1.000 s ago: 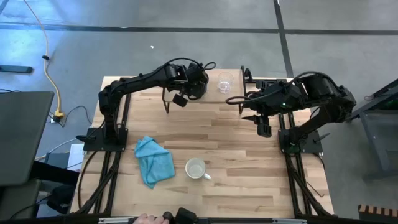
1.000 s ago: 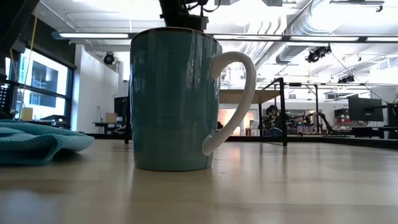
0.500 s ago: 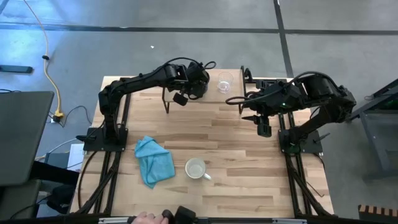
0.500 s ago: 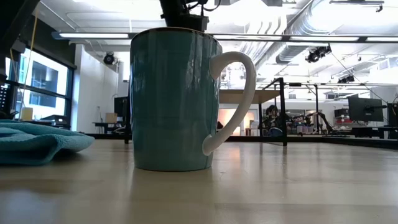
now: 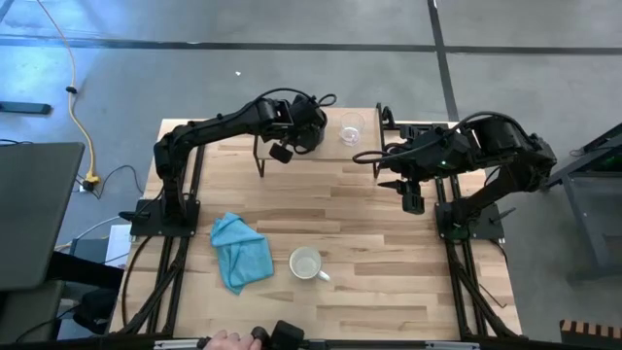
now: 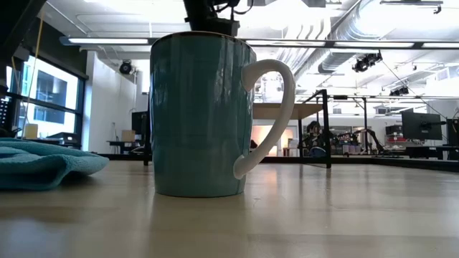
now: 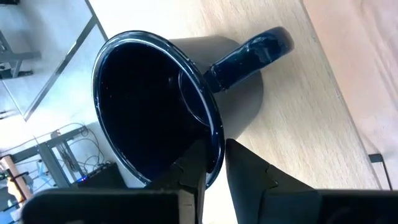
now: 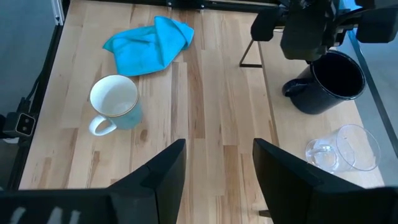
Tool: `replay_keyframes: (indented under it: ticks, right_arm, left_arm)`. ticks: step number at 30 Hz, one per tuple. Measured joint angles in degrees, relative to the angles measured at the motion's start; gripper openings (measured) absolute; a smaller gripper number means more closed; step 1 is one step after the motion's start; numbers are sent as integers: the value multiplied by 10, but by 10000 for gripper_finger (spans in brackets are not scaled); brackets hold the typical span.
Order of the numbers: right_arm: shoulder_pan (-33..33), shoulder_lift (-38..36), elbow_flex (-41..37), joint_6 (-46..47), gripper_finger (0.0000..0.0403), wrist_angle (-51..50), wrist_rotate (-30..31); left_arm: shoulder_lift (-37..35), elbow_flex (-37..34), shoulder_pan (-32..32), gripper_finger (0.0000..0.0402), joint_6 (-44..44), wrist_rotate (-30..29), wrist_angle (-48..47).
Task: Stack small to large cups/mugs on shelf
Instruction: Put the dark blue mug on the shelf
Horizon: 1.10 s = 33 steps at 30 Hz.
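The black mug (image 7: 161,99) stands upright on the light-wood shelf (image 8: 292,137) at the table's far edge, and my left gripper (image 7: 214,171) is shut on it; it also shows in the high view (image 5: 309,134). The small clear glass cup (image 8: 342,149) stands on the shelf just right of the black mug. The larger mug (image 5: 306,262), teal outside and white inside with a white handle, stands on the table near its front edge. My right gripper (image 8: 217,180) is open and empty, above the table by the shelf's right end. My left gripper holds the black mug by its rim (image 7: 214,146), to one side of the handle (image 7: 249,53). One finger (image 7: 189,171) is inside the mug and one (image 7: 249,174) outside. The fingers come from above, pointing down. The mug stands upright on the shelf board.
A teal cloth (image 5: 240,253) lies crumpled on the table at the near left, beside the teal-and-white mug. The shelf's dark legs (image 8: 249,50) stand on the tabletop. A person's hand (image 5: 228,340) shows at the table's near edge.
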Motion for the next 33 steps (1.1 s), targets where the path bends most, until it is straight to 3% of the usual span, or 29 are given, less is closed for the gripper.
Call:
replay_keyframes:
  ticks: [11, 25, 33]
  right_arm:
    - [0, 0, 0, 0, 179, 0, 0]
    - [0, 0, 0, 0, 179, 0, 0]
    - [0, 0, 0, 0, 179, 0, 0]
  left_arm:
    - [0, 0, 0, 57, -2, 4, 0]
    - [0, 0, 0, 111, -1, 9, -3]
    - [0, 0, 0, 112, -2, 0, -3]
